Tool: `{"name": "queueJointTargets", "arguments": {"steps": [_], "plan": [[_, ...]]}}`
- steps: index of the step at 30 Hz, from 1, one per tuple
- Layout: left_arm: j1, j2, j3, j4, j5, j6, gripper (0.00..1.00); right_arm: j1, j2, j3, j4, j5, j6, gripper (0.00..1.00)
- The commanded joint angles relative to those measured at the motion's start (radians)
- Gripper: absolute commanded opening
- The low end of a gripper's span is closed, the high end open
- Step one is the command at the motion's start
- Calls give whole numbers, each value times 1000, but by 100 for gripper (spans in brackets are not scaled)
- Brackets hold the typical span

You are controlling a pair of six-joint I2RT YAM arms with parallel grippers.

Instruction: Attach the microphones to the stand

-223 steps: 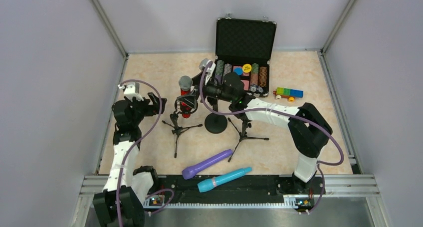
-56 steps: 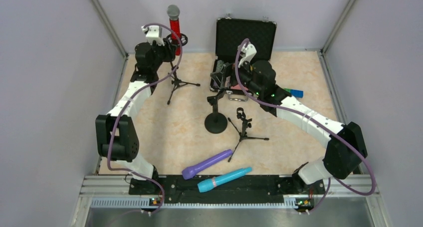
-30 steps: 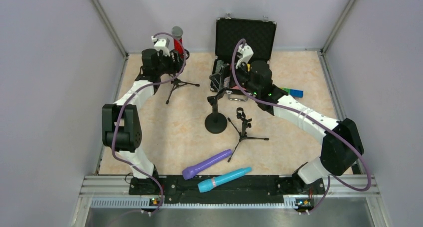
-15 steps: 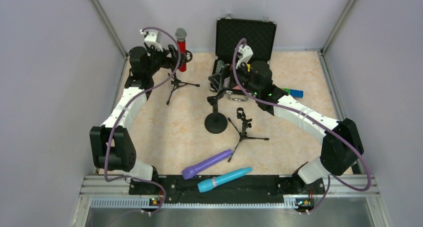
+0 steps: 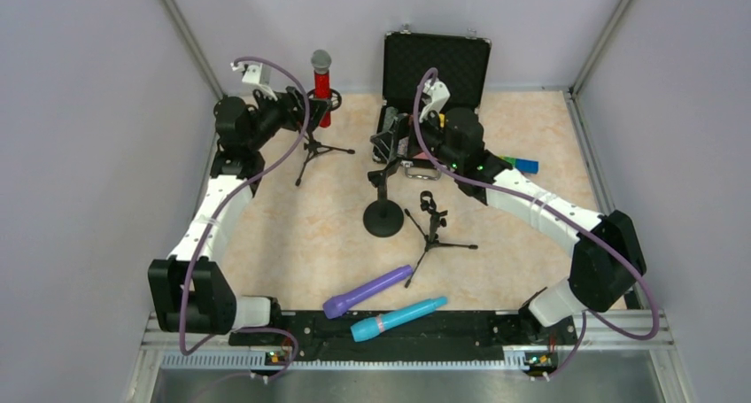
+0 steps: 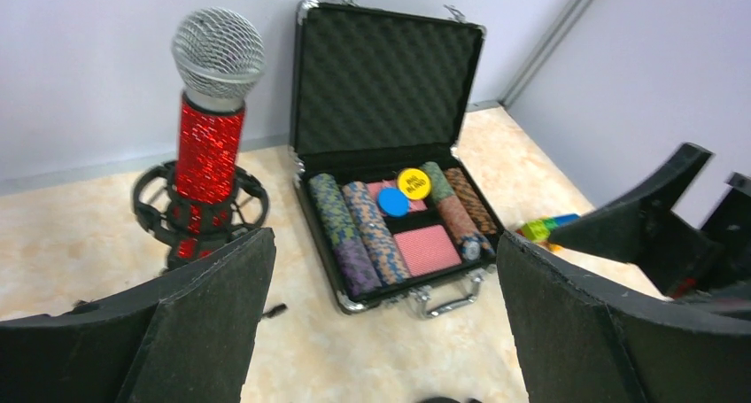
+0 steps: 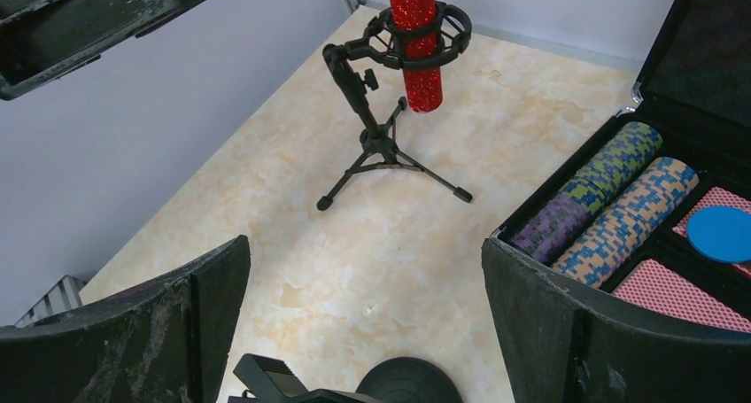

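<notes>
The top view looks down from above and behind the arm bases over the whole worktop (image 5: 292, 235). The left wrist view looks almost level, close to the red microphone (image 6: 205, 151) and the open chip case (image 6: 385, 75). The right wrist view tilts somewhat down nearby and shares both.

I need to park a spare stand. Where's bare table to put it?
Bare table lies between the left arm and the round-base stand. Another patch lies between the small tripod and the right arm. Around the case and right gripper it is crowded. The purple mic and turquoise mic line the near edge.
</notes>
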Motion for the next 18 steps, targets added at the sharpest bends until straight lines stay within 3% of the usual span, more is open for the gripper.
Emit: {"name": "queueJointTargets", "arguments": {"steps": [1, 5, 10, 18], "plan": [[8, -54, -15, 25, 97, -106, 99, -32, -61, 28, -3, -5, 21, 99], [-13, -74, 8, -108, 125, -103, 98, -75, -75, 21, -31, -42, 85, 99], [-145, -109, 77, -403, 35, 88, 98, -128, -77, 12, -58, -104, 144, 99], [-351, -164, 29, -480, -66, 205, 97, -161, -86, 1, -105, -115, 135, 99]]}}
